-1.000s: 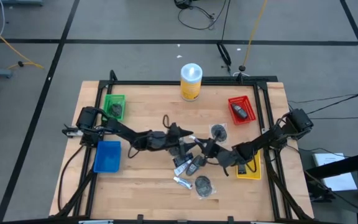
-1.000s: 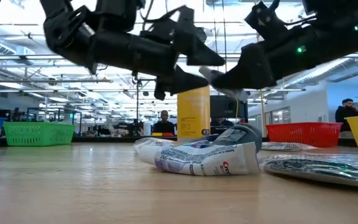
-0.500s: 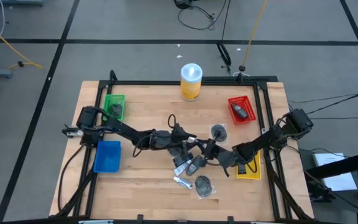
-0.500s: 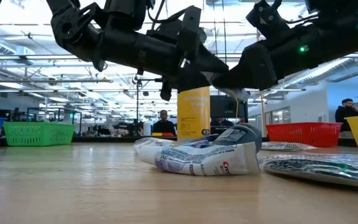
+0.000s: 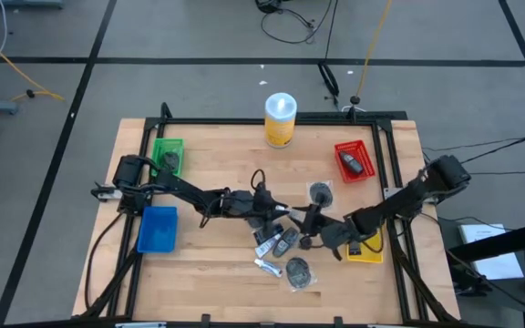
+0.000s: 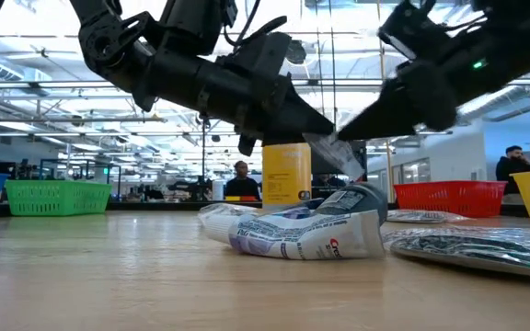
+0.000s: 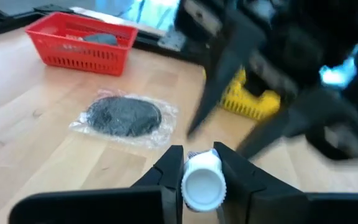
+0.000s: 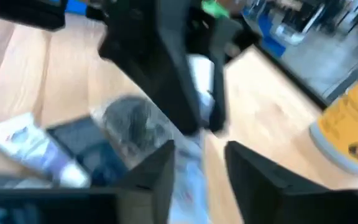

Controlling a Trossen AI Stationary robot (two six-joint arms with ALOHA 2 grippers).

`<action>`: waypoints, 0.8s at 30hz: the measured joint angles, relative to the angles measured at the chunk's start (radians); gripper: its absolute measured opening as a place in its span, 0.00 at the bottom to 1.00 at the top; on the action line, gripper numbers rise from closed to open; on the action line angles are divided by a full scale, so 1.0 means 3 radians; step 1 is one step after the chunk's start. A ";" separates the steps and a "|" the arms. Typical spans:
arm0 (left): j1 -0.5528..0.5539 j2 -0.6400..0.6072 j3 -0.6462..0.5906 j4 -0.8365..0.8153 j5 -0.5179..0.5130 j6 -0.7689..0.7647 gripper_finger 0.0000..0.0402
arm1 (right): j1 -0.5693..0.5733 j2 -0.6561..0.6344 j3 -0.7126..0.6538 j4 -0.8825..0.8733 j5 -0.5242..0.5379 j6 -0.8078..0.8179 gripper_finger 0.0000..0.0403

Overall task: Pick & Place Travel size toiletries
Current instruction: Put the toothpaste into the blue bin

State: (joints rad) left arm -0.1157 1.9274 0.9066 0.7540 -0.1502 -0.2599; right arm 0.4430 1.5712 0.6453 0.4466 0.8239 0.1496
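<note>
big open lab/office: ceiling light rows (image 6: 26,69), desks, seated person (image 6: 515,164).

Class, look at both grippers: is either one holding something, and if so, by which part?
The left gripper holds a small white tube, pinched at its cap end. The right gripper is open and holds nothing.

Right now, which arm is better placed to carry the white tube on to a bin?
Left. The left gripper is shut on the white tube, while the right gripper stands open and empty beside it.
</note>
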 joint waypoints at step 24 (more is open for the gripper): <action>-0.0360 0.0000 0.0001 0.0183 0.0315 0.1994 0.20 | -0.0648 -0.0117 -0.0004 -0.0003 -0.2508 0.0294 0.27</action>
State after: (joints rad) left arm -0.2237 1.9274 0.9070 0.8088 -0.0555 0.3382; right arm 0.2485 1.5360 0.6441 0.4458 0.0716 0.2379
